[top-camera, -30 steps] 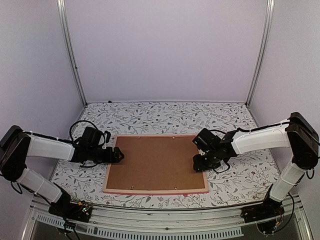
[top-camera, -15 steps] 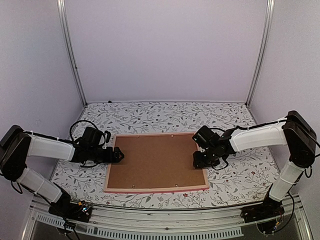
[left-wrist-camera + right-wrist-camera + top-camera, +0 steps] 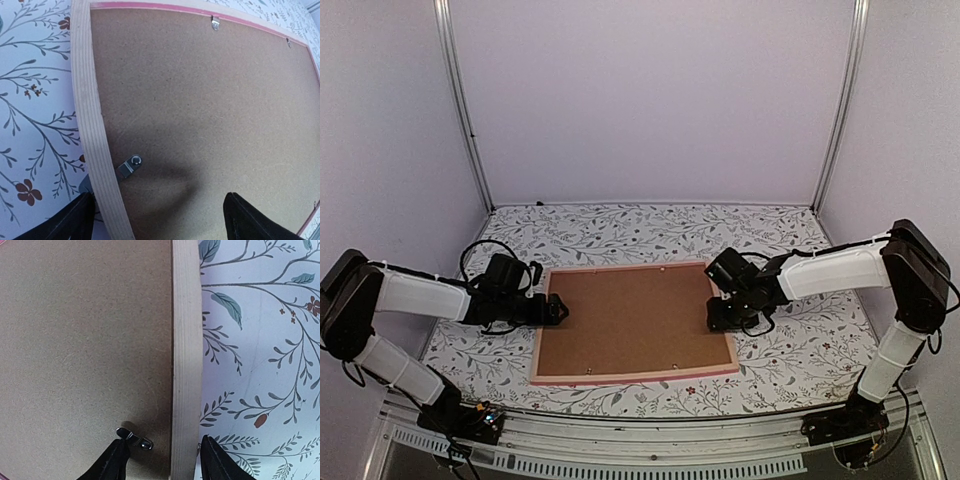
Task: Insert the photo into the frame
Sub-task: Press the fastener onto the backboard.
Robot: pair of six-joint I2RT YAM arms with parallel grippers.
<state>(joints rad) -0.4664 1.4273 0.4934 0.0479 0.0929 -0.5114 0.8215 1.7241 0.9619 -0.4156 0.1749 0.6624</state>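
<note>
**Frame face down between both claws, photo not in view**

The frame (image 3: 635,376) lay back-up on the table (image 3: 620,230), and its long axis ran from one claw across to the other. A brown board (image 3: 630,320) filled its opening. We saw no photo in any view. It may have sat under the board, but we could not tell.

The left claw (image 3: 560,310) was spread wide and held nothing. It straddled the frame's left rail, with one finger outside over the table and the other inside over the board. The left tab (image 3: 129,166) sat just ahead of it, close inside the rail and turned half off the board.

The right claw (image 3: 720,318) was about half open with nothing clamped. The right rail ran straight ahead between its fingers. Its outer finger was just beside the rail and its inner finger was apart from it, over the board. The right tab (image 3: 134,437) lay right at the inner fingertip, though we could not tell if they touched.

We judged the right claw nearer to its tab. The next move looked like turning tabs, so what counted was the tab's place just inside the rail, at the inner finger. A slip could push the rail and skew the frame.
</note>
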